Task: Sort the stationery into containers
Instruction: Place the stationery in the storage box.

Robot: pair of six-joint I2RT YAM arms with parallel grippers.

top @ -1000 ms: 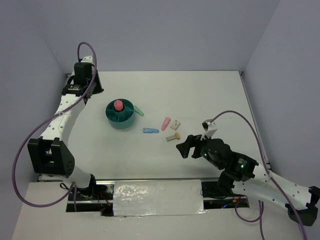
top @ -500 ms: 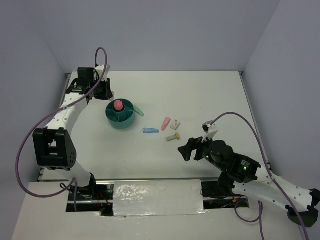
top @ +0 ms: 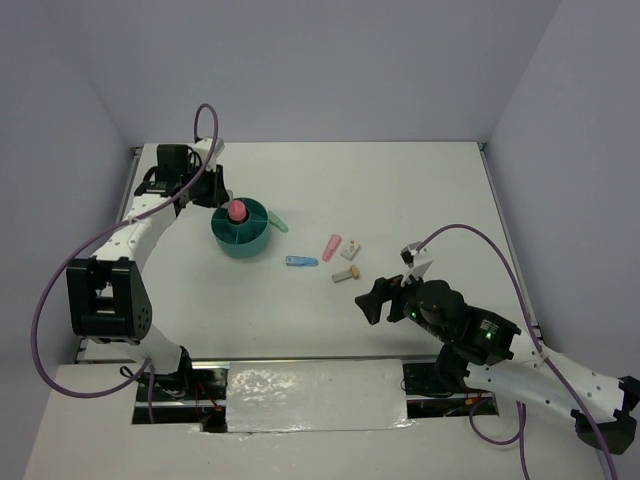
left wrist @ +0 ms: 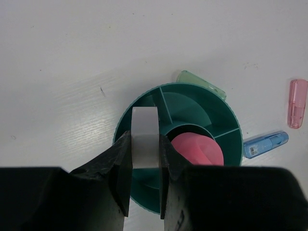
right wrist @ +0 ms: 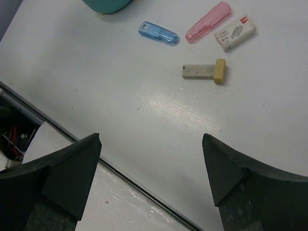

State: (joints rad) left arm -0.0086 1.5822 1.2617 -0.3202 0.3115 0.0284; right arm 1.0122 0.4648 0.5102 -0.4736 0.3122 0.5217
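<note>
Pinching one tape ring point(left wrist: 144, 130), left claw point(left wrist: 144, 147) overhangs one organiser point(left wrist: 185, 103); right claw point(right wrist: 151, 138) gapes near four pieces point(right wrist: 158, 32).

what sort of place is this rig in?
Looks like a lab test cell, not a real office: a white table boxed in by plain walls, two cabled arms bolted at its near edge, and a few stationery pieces beside a teal organiser.

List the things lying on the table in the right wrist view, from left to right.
teal organiser → blue piece → pink piece → white block. The beige piece lies directly below the pink one, so it is left out.
</note>
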